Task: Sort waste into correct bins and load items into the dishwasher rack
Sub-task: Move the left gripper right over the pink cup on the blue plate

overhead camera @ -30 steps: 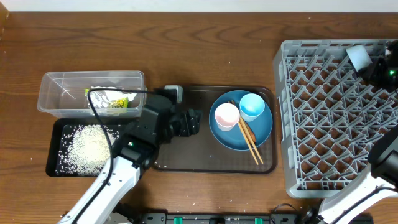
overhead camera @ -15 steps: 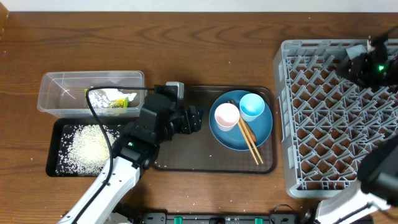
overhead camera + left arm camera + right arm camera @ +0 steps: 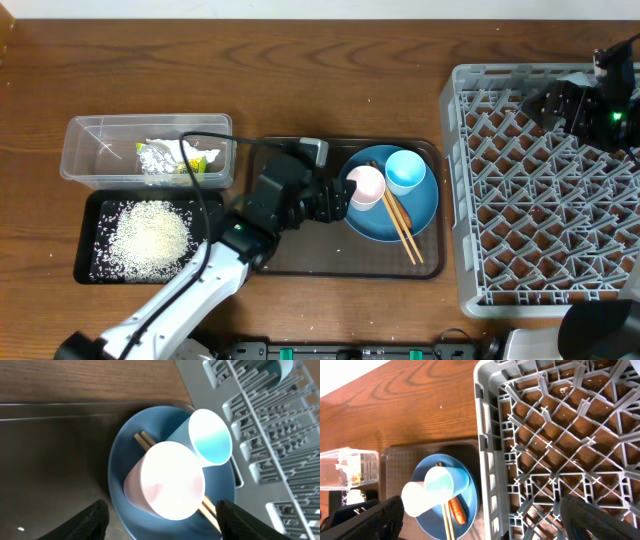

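Observation:
On the brown tray, a round blue plate carries a white cup with a pink inside, a pale blue cup, brown chopsticks and an orange carrot piece. My left gripper is open at the plate's left rim, its fingers on either side of the white cup without touching it. My right gripper hangs open and empty over the grey rack near its back edge.
At the left, a clear tub holds the foil wrapper and tissue. In front of it, a black tray holds rice. The brown tray lies between these bins and the rack.
My left gripper has moved right across the brown tray to the white cup. My right gripper has gone from shut to open, and the white thing it held is now in the rack.

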You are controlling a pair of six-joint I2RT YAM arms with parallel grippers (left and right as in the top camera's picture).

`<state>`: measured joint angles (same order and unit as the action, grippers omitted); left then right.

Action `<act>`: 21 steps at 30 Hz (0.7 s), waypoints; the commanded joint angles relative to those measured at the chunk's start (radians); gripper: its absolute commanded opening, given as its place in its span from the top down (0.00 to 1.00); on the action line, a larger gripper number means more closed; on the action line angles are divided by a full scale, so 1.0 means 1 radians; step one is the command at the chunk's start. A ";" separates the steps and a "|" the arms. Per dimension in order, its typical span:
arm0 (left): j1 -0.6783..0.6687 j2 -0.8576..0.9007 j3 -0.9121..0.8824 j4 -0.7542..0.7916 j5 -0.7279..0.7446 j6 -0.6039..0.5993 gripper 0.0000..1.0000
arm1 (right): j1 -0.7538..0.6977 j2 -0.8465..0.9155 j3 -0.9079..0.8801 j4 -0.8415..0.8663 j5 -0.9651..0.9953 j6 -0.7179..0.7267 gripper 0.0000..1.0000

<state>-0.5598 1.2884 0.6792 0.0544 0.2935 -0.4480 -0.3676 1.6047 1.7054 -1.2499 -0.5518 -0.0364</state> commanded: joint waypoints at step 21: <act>-0.060 0.132 0.296 -0.406 -0.164 0.055 0.31 | 0.008 -0.003 0.000 -0.003 0.002 -0.002 0.01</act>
<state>-0.5858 1.3682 0.9562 -0.3584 0.1726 -0.4133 -0.3679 1.6051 1.7054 -1.2526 -0.5453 -0.0364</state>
